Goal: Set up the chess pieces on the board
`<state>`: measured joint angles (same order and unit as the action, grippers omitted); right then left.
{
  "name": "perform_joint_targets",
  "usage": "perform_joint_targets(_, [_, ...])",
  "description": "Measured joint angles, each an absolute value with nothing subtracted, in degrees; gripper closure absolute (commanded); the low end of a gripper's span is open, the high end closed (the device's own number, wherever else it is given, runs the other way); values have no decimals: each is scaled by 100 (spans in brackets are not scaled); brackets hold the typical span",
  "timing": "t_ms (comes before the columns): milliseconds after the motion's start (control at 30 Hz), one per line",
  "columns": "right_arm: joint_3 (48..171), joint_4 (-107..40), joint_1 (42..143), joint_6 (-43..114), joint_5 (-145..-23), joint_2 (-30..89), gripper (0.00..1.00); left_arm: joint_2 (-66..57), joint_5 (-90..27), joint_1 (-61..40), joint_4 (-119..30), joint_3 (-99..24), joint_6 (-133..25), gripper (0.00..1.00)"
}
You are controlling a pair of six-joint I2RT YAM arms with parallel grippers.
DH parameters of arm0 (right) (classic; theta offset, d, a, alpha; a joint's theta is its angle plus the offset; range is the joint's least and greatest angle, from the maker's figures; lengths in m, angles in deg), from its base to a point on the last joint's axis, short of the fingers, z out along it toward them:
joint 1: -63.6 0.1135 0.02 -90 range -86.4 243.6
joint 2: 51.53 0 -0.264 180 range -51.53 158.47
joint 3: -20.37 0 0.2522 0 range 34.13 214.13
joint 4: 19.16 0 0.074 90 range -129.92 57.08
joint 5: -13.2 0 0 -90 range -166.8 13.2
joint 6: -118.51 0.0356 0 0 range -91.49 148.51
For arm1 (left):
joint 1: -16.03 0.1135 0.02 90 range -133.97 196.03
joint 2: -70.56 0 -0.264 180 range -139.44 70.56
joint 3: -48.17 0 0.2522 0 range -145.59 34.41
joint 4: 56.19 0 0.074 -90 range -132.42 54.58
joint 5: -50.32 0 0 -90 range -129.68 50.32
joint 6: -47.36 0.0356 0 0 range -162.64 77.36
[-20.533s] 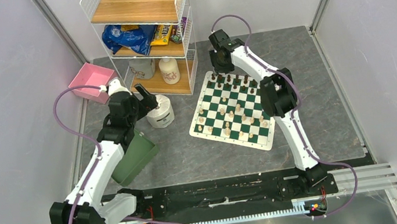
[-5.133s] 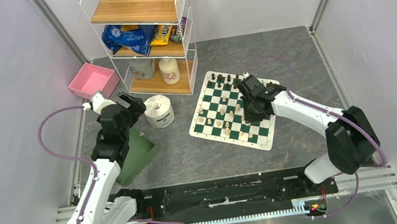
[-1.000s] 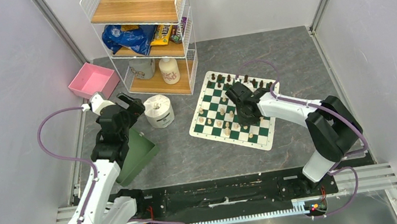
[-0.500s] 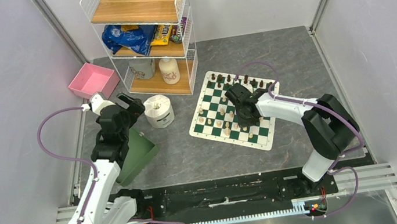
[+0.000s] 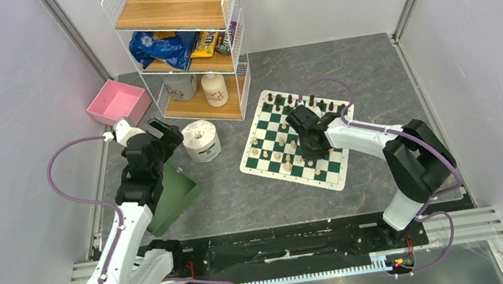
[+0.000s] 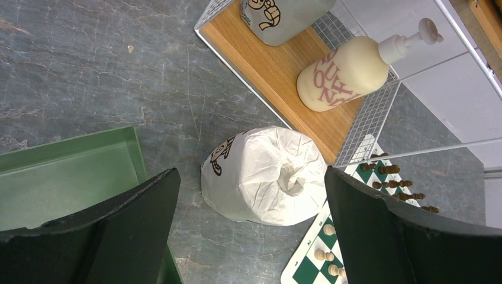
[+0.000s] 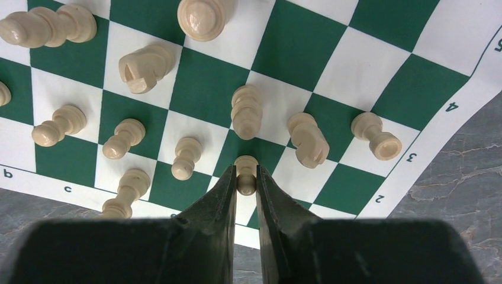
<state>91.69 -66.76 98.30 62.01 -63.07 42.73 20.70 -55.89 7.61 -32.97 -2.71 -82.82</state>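
Observation:
The green and white board (image 5: pixel 268 113) lies tilted at the table's middle. Dark brown pieces (image 5: pixel 290 99) line its far edge and cream pieces (image 5: pixel 280 157) stand scattered over its near half. My right gripper (image 5: pixel 311 146) is over the board's near part. In the right wrist view it (image 7: pixel 246 178) is shut on a cream pawn (image 7: pixel 246 168), with several cream pieces (image 7: pixel 245 110) standing or lying around. My left gripper (image 5: pixel 167 135) is open and empty, above the table left of the board. The board's corner shows in the left wrist view (image 6: pixel 305 266).
A wrapped toilet roll (image 5: pixel 201 140) stands left of the board, between my left jaws in the left wrist view (image 6: pixel 263 174). A green bin (image 5: pixel 174 196) lies under the left arm. A wire shelf rack (image 5: pixel 183 47) with a pump bottle (image 6: pixel 346 70) and a pink tray (image 5: pixel 117 101) stand at the back.
The right gripper has moved a long way and settled over the board's near part. The left arm has moved a little.

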Motion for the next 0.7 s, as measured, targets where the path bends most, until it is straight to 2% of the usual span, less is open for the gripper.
perform_joint_targets(133, [9169, -6672, 9830, 6199, -6320, 4277, 73, 2072, -5589, 767, -3297, -271, -8282, 0])
perform_joint_targets(433, [9112, -6646, 9819, 6197, -6344, 4284, 53, 2070, -5580, 767, -3299, -269, -8282, 0])
perform_joint_targets(700, [9047, -6773, 9819, 6192, -6335, 3707, 47, 2070, -5563, 767, -3301, -271, -8282, 0])
